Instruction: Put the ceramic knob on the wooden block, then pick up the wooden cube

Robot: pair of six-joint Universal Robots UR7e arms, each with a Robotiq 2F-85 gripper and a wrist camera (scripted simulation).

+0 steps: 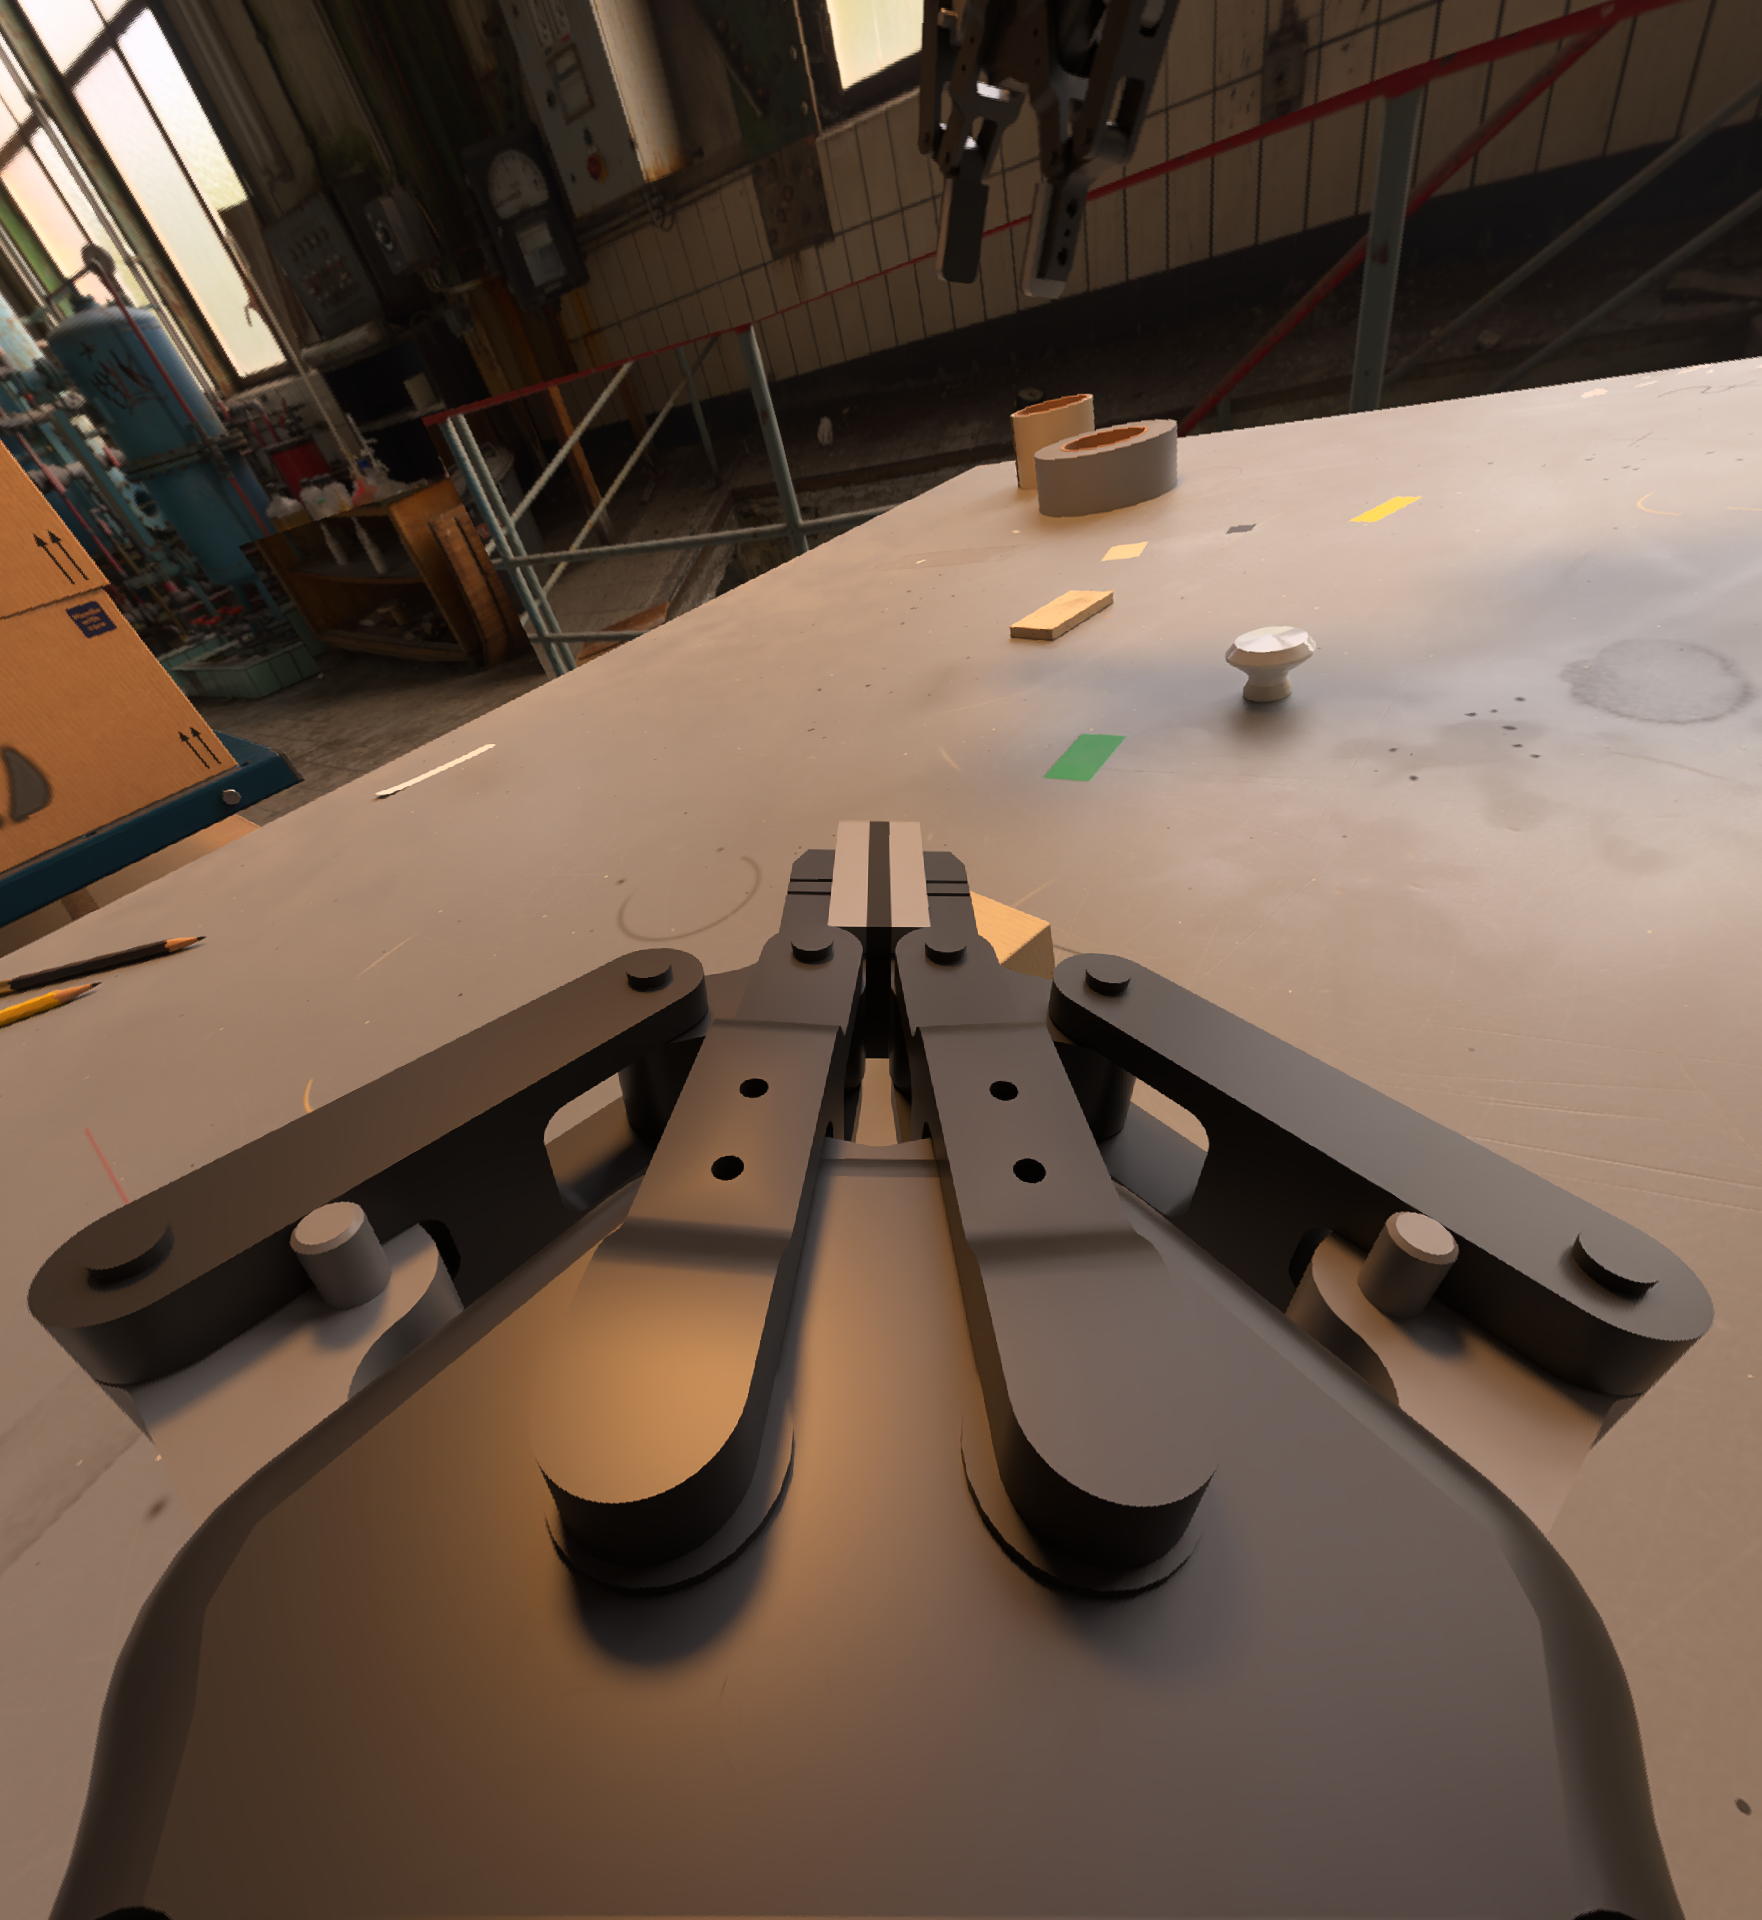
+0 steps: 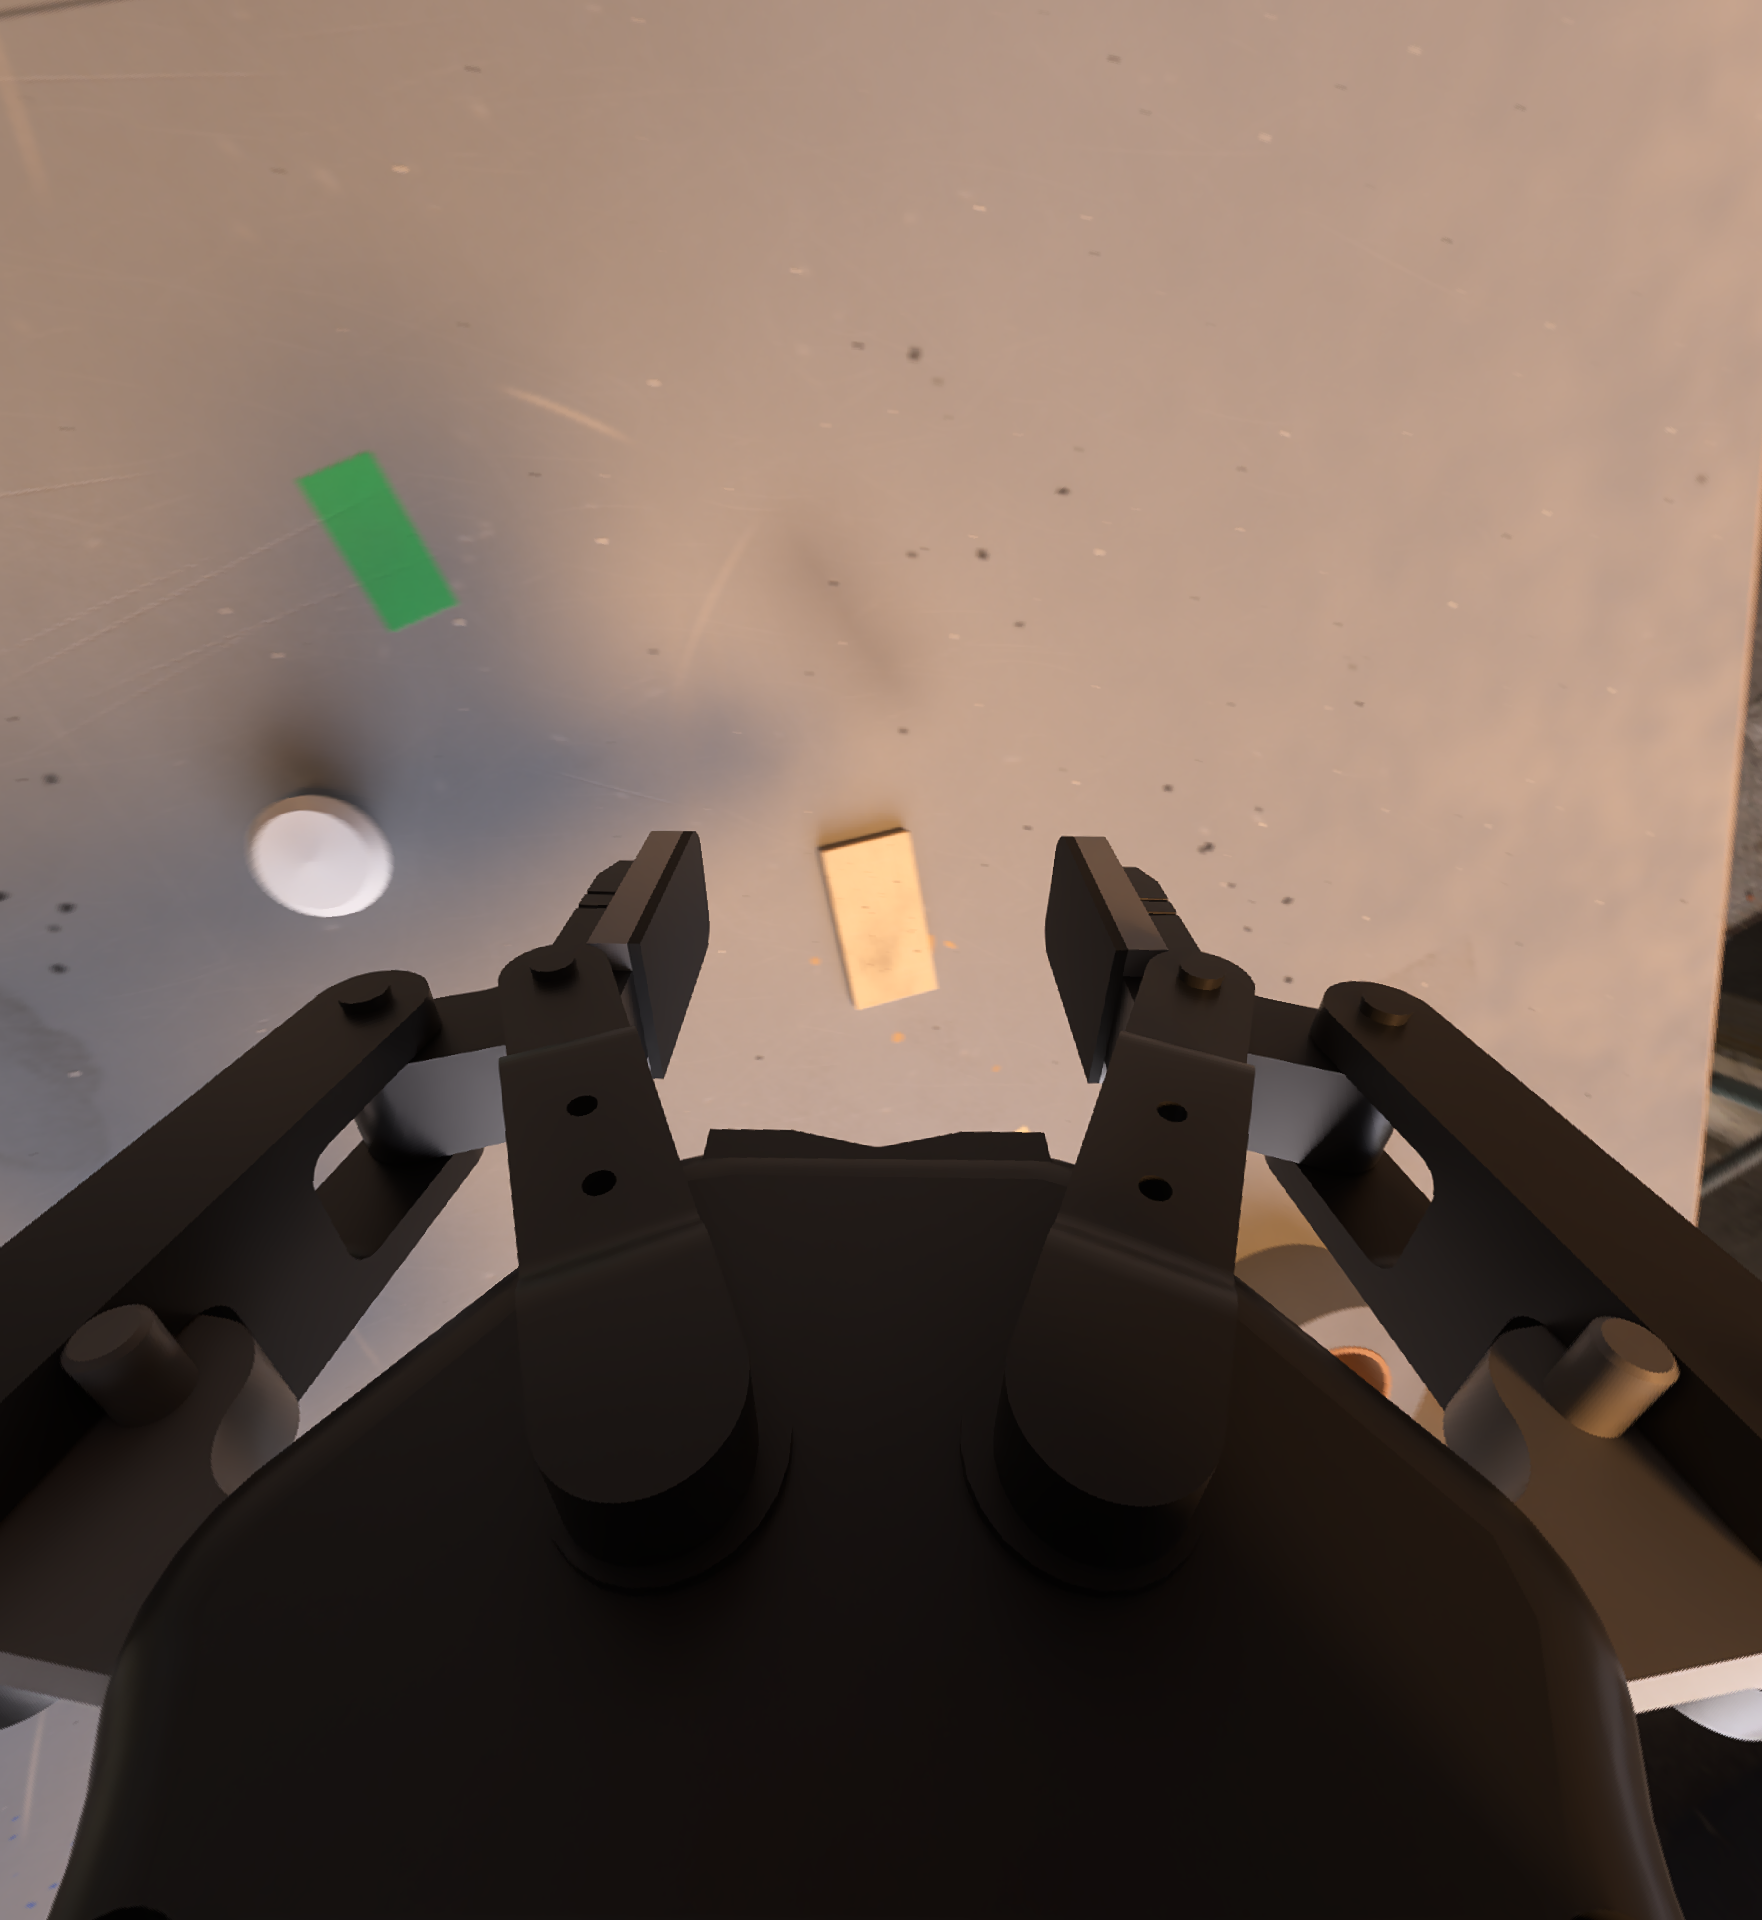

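Grey table (image 2: 1168, 312), wooden block (image 2: 877, 920) flat, lengthwise from tool (image 2: 877, 935)

On the table (image 1: 1479, 1039) we find the ceramic knob (image 1: 1270, 661) standing upright, with the wooden block (image 1: 1061, 615) lying flat to its left and slightly farther off, apart from it. A tape patch (image 1: 1085, 756) lies nearer to us, between the knob and our left gripper (image 1: 879, 873). The wooden cube (image 1: 1012, 935) sits just behind and right of that gripper's fingertips. Two tape rolls (image 1: 1105, 468) rest together at the far edge. Two pencils (image 1: 56, 987) lie near the left edge.
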